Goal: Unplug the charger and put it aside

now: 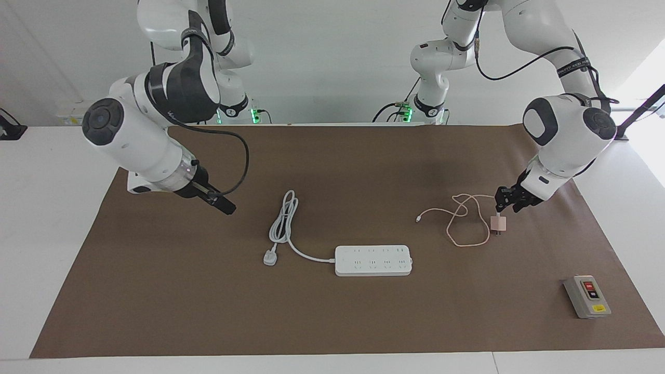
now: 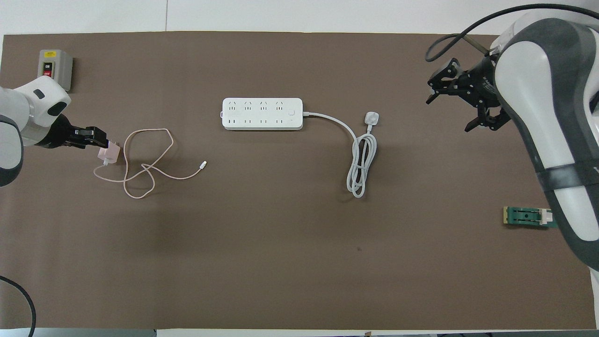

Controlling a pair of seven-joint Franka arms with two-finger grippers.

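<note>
A brown mat (image 1: 332, 322) covers my white table. One charger (image 1: 498, 224) sits mid-right in the facing view, unplugged from the single power strip (image 1: 373, 260). My left gripper (image 1: 500, 203) opens over its top; I judge release is under way. My right gripper (image 1: 227, 206) moves, fingers spread.

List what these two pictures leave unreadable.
- Whether the left end effector grips or only touches the charger: fingertips too small, both views.
- Green part: one end covered by the right arm, overhead view.
- Switch box label: too small.
</note>
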